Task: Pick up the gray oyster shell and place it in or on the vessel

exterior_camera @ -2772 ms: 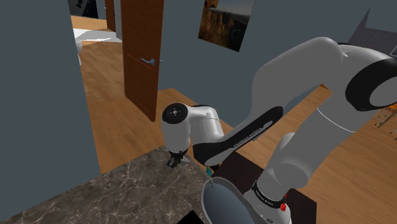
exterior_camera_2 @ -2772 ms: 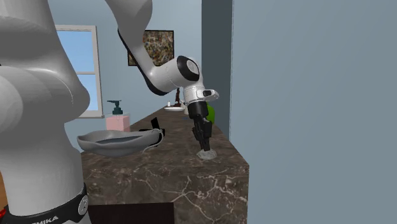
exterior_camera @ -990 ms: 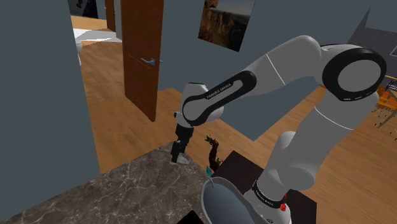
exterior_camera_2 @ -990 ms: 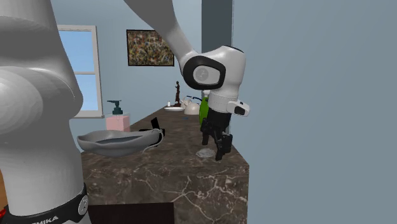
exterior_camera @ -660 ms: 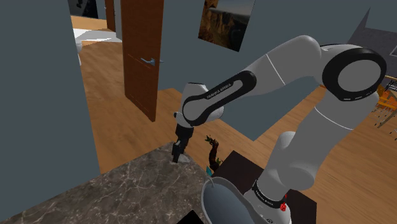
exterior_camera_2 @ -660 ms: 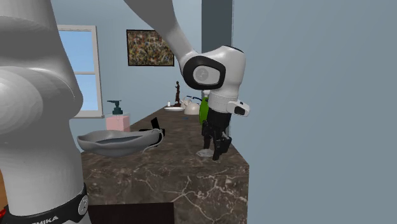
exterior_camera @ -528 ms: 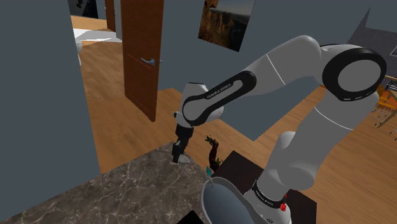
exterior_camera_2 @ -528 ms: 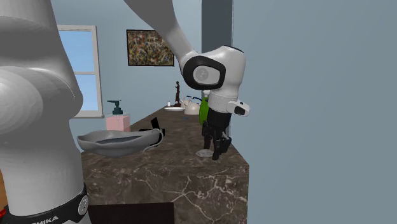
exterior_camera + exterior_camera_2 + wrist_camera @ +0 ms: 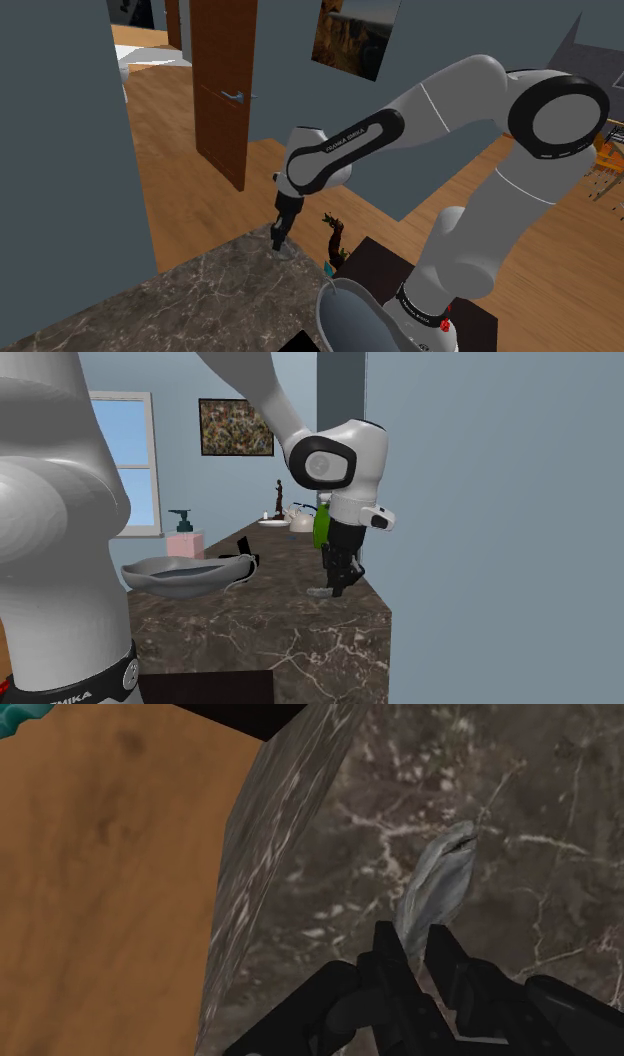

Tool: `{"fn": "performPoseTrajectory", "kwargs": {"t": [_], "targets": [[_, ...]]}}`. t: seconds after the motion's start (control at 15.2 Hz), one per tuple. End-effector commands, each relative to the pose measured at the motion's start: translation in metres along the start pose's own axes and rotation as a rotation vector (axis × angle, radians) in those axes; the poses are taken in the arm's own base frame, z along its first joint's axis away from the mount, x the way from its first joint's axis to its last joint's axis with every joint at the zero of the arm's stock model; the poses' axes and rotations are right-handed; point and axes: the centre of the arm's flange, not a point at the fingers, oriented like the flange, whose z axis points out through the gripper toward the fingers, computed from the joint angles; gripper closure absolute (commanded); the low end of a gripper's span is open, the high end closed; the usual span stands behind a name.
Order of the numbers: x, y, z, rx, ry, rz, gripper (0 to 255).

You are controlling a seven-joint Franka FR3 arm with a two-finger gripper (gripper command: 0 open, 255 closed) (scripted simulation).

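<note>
The white arm reaches down to the far corner of the dark marbled worktop (image 9: 195,300), where its black hand (image 9: 279,239) points at the surface with a slight tilt. In the wrist view the two fingers (image 9: 388,949) are drawn close together and pinch one end of the grey shell (image 9: 440,879), a pale, ridged, elongated piece whose other end sticks out past the fingertips over the marble. The second exterior view shows the shell low at the tip of the hand, at the worktop's surface or just above it; whether it touches the stone cannot be told. It sits close to the worktop's edge, beyond which a brown wooden floor (image 9: 110,874) lies below. The vessel (image 9: 178,575), a shallow grey bowl, stands well apart from the shell, near the arm's base, and holds nothing that can be seen. Behind the hand in the second exterior view, a green bottle (image 9: 320,528) stands farther along the worktop.
</note>
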Motion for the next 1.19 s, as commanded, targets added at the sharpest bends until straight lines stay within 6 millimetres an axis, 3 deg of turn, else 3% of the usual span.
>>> {"fn": "performPoseTrajectory", "kwargs": {"t": [0.0,1.12], "targets": [[-0.004,-0.003,-0.002,0.001,-0.017,-0.001,255],[-0.006,-0.027,-0.088,0.001,-0.017,-0.001,255]]}}
